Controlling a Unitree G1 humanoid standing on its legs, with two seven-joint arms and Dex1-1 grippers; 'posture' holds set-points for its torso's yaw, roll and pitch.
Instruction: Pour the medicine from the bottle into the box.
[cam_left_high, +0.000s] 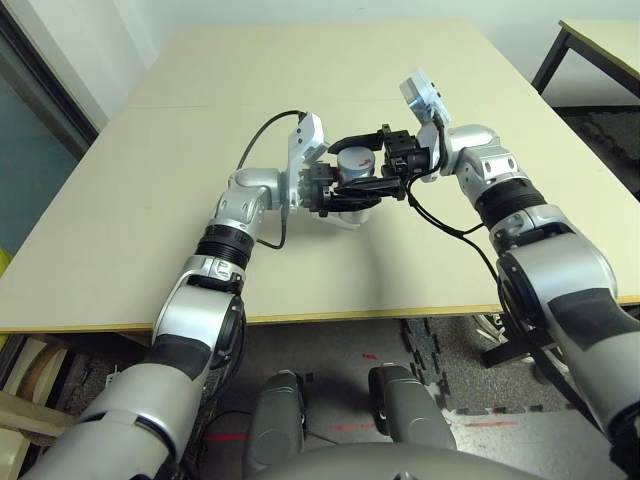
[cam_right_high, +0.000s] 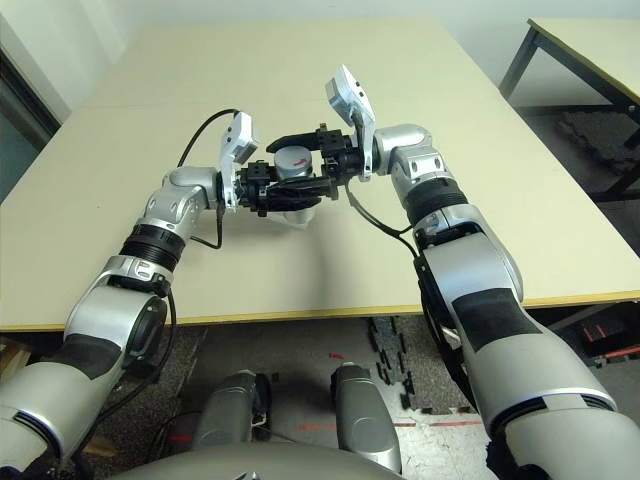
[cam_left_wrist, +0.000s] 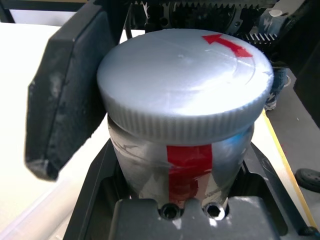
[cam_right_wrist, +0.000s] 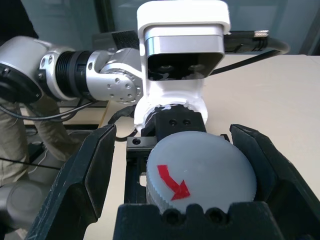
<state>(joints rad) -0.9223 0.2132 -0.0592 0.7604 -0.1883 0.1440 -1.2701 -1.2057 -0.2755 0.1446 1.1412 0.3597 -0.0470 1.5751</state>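
The bottle (cam_left_wrist: 185, 165) is silvery-grey with a red stripe, and its grey cap (cam_right_wrist: 200, 175), marked with a red arrow, is still on it. My left gripper (cam_left_high: 332, 190) is shut on the bottle's body, holding it just above the table's middle. My right gripper (cam_right_wrist: 175, 134) faces it from the other side and stands open, one finger (cam_right_wrist: 85, 175) on each side of the cap with gaps showing. The box (cam_left_high: 350, 215), of clear plastic, lies on the table right under the two grippers. The medicine is hidden inside the bottle.
The beige table (cam_left_high: 150, 200) stretches wide on all sides of the grippers. A second table (cam_left_high: 600, 45) stands at the far right, past a gap. Black cables loop from both wrists near the bottle.
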